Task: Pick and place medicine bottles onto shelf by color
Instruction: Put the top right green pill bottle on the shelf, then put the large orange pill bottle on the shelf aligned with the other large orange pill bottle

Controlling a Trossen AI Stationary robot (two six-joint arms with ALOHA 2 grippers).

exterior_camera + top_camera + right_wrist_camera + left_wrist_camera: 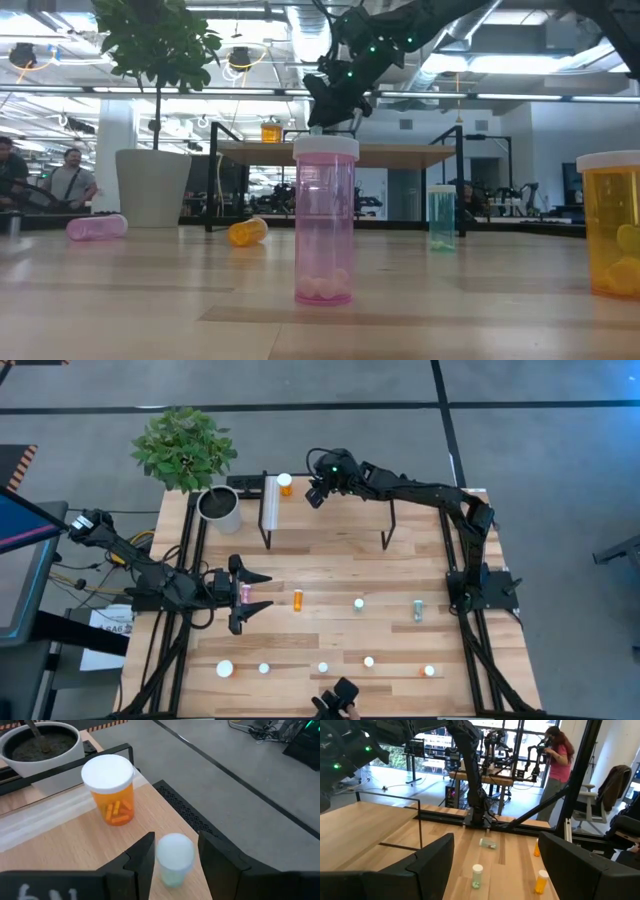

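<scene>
Orange bottle (110, 790) upright on the shelf (330, 510), near its far left corner, at about 11 o'clock from table centre, white-capped, pills visible inside. Just beside it, at its 3 o'clock in the high view, right gripper (175, 857) over the shelf top with fingers apart on either side of a pale teal bottle (174, 855); touching or merely flanking, cannot tell. Left gripper (250, 593) high over the table at 9 o'clock, jaws spread wide, nothing between them, a pink bottle (245, 593) lying on its side on the table below. Elsewhere on the table: an orange bottle (297, 600) lying near centre, a white-capped one (358, 604) just past it at 3 o'clock, a teal one (418, 610) on its side farther right, and a row of five more along the near edge at 6 o'clock. Plant pot (220, 508) at 10 o'clock, next to the shelf's left end.
</scene>
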